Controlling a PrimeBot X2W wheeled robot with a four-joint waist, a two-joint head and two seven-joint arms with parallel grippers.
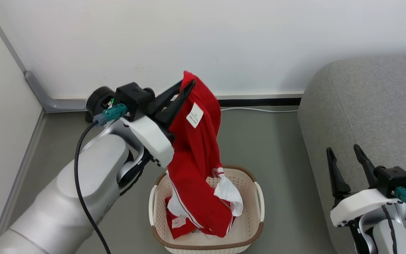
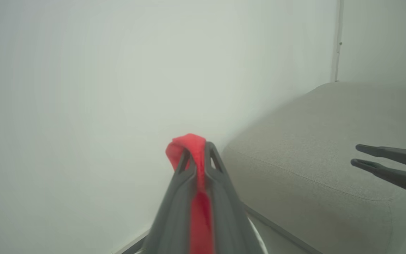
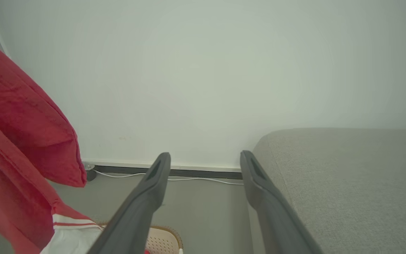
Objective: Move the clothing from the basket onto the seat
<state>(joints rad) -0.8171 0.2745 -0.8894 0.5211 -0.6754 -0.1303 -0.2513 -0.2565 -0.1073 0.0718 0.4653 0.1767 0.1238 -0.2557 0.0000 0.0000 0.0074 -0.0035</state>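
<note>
The head camera looks forward and steeply down from above, with the basket (image 1: 247, 173) at 6 o'clock, the seat (image 1: 365, 106) at 3 o'clock and the wall (image 1: 224, 42) at 12. The left wrist camera sits close behind the left gripper (image 2: 196, 150), facing the wall, the seat at 4 o'clock. The right wrist camera looks low along the right gripper (image 3: 205, 157) toward the skirting (image 3: 196, 172), the clothing (image 3: 19, 134) at 9 o'clock. All three share wall and seat.
</note>
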